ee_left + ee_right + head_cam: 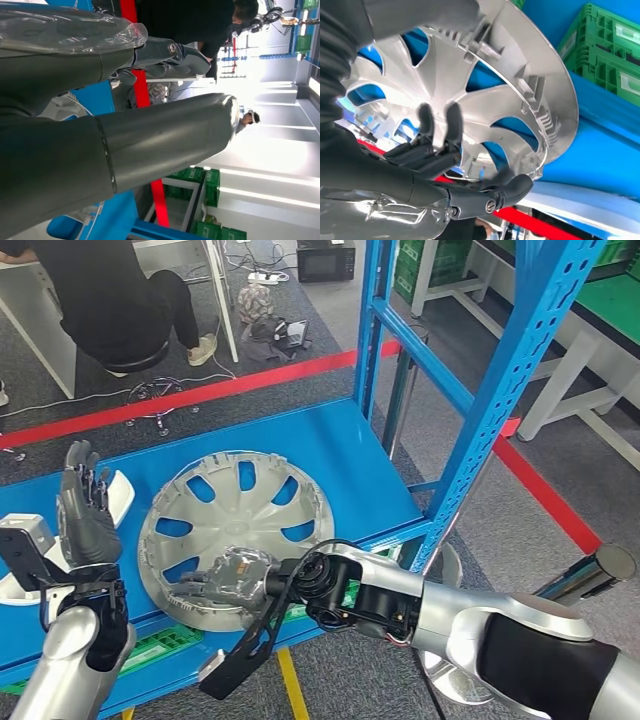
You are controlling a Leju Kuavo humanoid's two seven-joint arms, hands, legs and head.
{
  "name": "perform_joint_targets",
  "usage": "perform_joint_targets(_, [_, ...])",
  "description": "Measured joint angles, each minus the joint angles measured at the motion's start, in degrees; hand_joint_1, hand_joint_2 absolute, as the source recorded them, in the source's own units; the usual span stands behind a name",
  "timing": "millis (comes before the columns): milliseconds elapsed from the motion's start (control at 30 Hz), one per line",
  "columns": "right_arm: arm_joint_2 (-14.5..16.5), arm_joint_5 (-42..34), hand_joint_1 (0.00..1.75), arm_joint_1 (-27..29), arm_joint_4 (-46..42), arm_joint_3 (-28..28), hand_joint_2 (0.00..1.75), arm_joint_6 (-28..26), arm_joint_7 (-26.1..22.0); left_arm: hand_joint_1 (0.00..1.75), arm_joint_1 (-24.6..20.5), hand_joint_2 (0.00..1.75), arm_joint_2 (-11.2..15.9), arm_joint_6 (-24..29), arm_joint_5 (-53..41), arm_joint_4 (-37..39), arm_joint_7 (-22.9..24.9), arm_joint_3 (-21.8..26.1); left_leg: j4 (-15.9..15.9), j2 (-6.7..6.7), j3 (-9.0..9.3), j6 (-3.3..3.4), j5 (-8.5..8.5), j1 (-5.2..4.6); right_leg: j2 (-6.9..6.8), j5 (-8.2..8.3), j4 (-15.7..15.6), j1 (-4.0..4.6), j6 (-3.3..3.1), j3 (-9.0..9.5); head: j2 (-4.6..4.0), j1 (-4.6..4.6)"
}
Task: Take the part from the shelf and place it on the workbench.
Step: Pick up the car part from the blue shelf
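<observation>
Part: round silver plastic wheel cover with spoke cut-outs (235, 537), lying flat on the blue metal shelf deck (355, 465), hollow ribbed side facing up. Not lifted yet as far as I can tell.

Right hand: the right hand (226, 578) is reaching in low over the near rim of the cover. In the right wrist view its dark fingers (433, 137) are spread and moving above the inside. Looks like it's feeling for a hold on the rim, not clamped on it yet.

Left hand: the left hand (84, 515) is up in the air just left of the cover, fingers apart, holding nothing. My guess is it's waiting to take the opposite edge, since a wide floppy disc like that wants two hands.

Nearby: white moulded plastic pieces (122, 495) sit behind the left hand, close to the cover's left edge.

Below: green plastic crates (610, 52) on the level under the deck.

Background: a person in black seated on a stool (113, 300).
</observation>
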Motion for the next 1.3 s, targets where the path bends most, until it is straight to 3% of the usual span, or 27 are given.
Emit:
perform_joint_targets(733, [-0.02,-8.46,0.00,0.68,2.47,-0.04,1.75,5.15,2.66,0.00,0.28,0.00,0.04,0.01,-0.17,-0.80,1.14,0.00,0.00,0.00,-0.01,0.00,0.00,0.00,0.00,0.00,0.00,-0.01,0.00,-0.03,0.00,0.00])
perform_joint_targets(1300, [-1.77,-6.44,0.00,-0.05,7.37,-0.16,1.75,4.43,3.45,0.00,0.64,0.00,0.25,0.08,0.09,-1.32,1.44,0.00,0.00,0.00,-0.02,0.00,0.00,0.00,0.01,0.00,-0.01,-0.01,0.00,-0.04,0.00,-0.01])
